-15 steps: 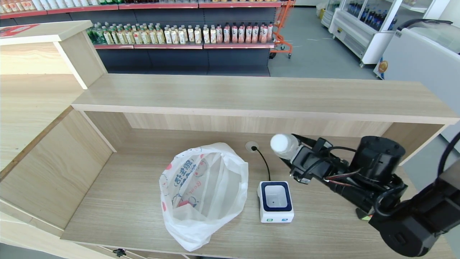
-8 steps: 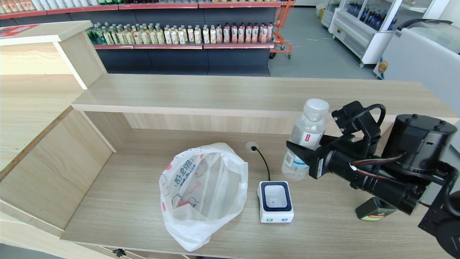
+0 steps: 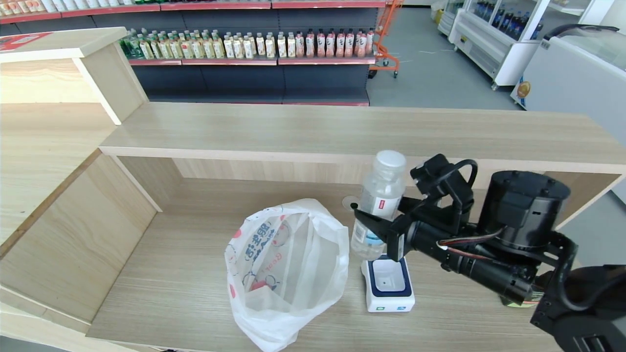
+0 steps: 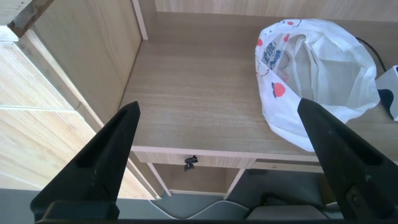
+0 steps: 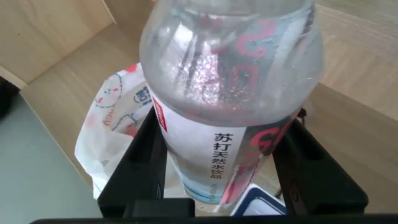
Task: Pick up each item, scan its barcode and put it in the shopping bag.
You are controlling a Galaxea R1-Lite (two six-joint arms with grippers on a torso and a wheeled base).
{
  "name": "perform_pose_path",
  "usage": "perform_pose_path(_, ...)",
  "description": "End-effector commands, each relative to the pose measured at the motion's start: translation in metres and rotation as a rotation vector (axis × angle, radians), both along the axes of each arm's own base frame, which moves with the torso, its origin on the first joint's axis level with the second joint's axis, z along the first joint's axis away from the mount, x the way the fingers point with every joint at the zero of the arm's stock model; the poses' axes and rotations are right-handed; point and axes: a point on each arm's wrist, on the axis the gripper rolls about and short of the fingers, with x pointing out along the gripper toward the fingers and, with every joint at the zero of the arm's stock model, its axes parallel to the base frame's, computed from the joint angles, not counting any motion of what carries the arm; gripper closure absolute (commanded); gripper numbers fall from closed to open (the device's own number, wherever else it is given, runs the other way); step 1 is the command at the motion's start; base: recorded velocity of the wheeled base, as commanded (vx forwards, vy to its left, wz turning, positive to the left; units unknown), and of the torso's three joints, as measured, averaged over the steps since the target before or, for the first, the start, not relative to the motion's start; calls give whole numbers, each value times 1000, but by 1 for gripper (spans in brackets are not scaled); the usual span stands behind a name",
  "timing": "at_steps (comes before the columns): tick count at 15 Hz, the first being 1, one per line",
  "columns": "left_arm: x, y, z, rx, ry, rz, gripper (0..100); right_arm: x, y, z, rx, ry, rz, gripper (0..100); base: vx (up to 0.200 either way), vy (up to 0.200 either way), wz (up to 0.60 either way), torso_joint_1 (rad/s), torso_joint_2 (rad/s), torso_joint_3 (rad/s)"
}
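A clear water bottle (image 3: 379, 205) with a white cap and a red-and-white label stands upright in my right gripper (image 3: 375, 226), which is shut on its lower body. The bottle's base hangs just above the white and blue barcode scanner (image 3: 390, 287). Left of the scanner, the white printed shopping bag (image 3: 288, 274) lies with its mouth open. The right wrist view has the bottle (image 5: 230, 93) close up between the fingers (image 5: 140, 168), with the bag (image 5: 118, 137) below. My left gripper (image 4: 217, 155) is open over the counter's near left edge, away from the bag (image 4: 317, 74).
A raised wooden ledge (image 3: 342, 132) runs along the back of the counter, and a side wall (image 3: 73, 220) closes its left. A small dark box (image 3: 518, 303) peeks out behind my right arm. Bare counter (image 3: 171, 278) lies left of the bag.
My right gripper turned the bottle from tilted to upright, lifted it, then carried it left to above the scanner. The head view has shifted slightly.
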Motion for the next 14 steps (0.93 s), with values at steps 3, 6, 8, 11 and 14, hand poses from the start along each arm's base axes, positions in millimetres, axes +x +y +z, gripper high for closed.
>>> perform_pose_path(3,0,0,0,-2,0,1,0,7,31,-36,-83,-35,20,100,0,67,0,6,4,-2)
perform_pose_path(6,0,0,0,-2,0,1,0,6,50,-57,-91,-71,-14,100,0,0,0,0,0,0)
perform_pose_path(8,0,0,0,-2,0,1,0,5,55,-66,-94,-71,-11,100,0,0,0,0,0,0)
perform_pose_path(11,0,0,0,-2,0,1,0,-2,73,-91,-130,-38,43,100,0,0,0,0,0,0)
perform_pose_path(14,0,0,0,-2,0,1,0,-1,81,-109,-138,-29,60,100,0,0,0,0,0,0)
